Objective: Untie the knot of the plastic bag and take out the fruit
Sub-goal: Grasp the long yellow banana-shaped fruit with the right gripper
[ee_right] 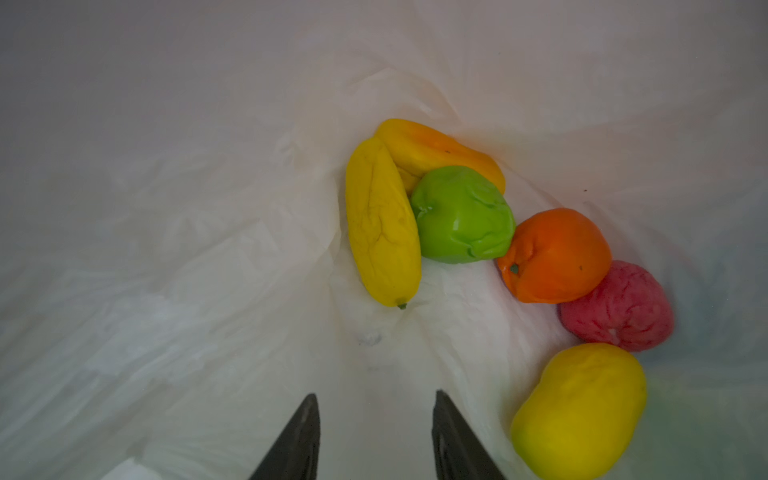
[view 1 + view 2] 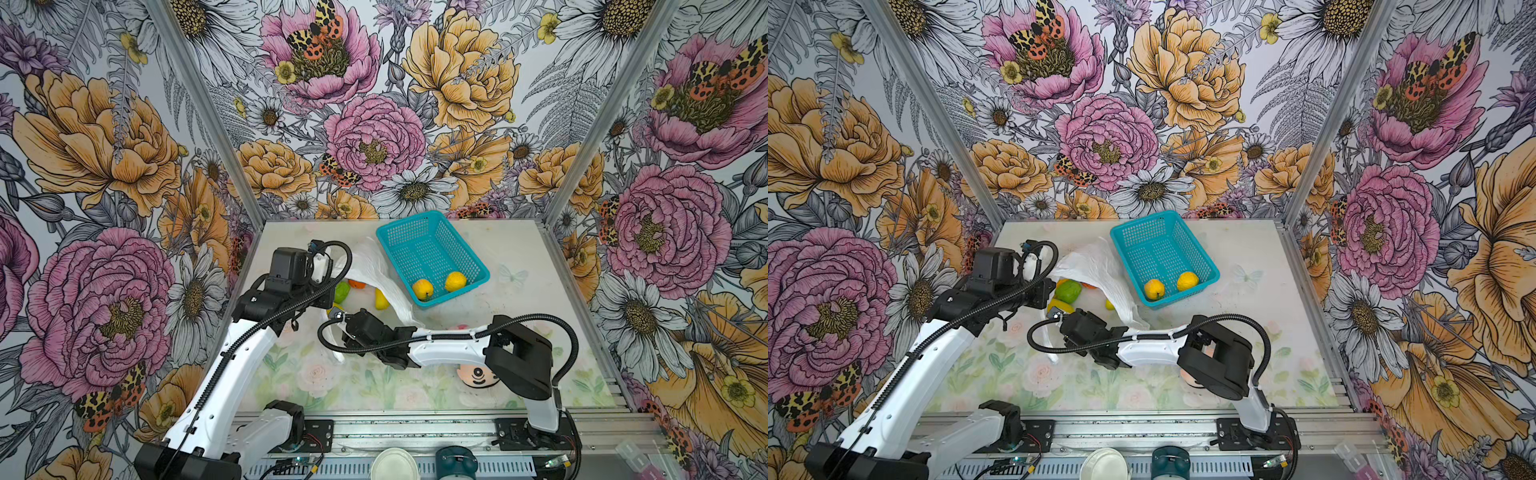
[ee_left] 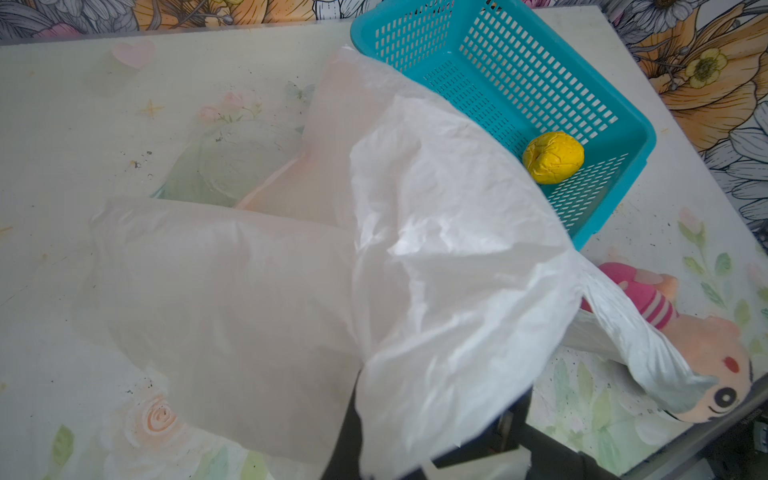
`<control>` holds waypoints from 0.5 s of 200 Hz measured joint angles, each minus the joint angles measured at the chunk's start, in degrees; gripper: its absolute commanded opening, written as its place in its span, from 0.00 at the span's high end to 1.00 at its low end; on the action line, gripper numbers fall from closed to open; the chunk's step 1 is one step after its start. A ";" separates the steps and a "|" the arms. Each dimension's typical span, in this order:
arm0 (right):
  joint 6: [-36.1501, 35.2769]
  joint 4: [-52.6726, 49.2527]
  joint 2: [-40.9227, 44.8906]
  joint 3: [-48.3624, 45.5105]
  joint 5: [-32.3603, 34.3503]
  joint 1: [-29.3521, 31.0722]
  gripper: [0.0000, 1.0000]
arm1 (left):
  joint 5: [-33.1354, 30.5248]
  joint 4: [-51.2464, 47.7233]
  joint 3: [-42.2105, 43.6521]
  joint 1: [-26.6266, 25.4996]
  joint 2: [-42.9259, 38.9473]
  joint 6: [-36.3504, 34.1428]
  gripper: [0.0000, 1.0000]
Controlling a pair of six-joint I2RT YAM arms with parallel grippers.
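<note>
the plastic bag is seen on the desk, just left of the teal basket and touching its side. its mouth is opened toward the arms. one part of the bag is lifted like a tent by the left fingers. these are closed on the thin film, and in the left wrist view they are mostly covered by it.

the right fingers are placed inside the bag and are held moderately apart. nothing is gripped between them, and only white film is seen below.

six pieces of the fruit are found inside the bag in the right wrist view. a long yellow one and a yellow-orange one are touched by a green one. next to these an orange one, a bumpy pink-red one and a plump yellow one are seen. the last is nearest to the fingers.

two round yellow-orange fruits are lying in the near end of the basket. a loose handle strip is laid over the plush doll.
</note>
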State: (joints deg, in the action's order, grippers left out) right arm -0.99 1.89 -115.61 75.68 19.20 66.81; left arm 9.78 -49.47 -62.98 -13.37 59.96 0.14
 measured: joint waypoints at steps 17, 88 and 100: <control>1.20 -0.11 -2.27 1.97 -1.03 -0.52 0.48 | 0.00 0.00 0.00 0.00 0.00 0.00 1.00; 5.25 -1.75 -10.75 14.25 -6.12 -4.50 0.35 | -0.02 0.04 0.00 -0.28 0.00 -0.02 1.00; 5.77 -2.14 -12.59 16.31 -6.69 -4.50 0.31 | -0.04 0.04 0.00 -0.26 0.00 0.00 1.00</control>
State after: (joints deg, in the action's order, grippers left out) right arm 4.78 -0.25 -128.20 91.98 12.51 62.30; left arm 9.74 -49.43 -62.98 -13.63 59.96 0.14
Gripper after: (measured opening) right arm 0.664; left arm 0.050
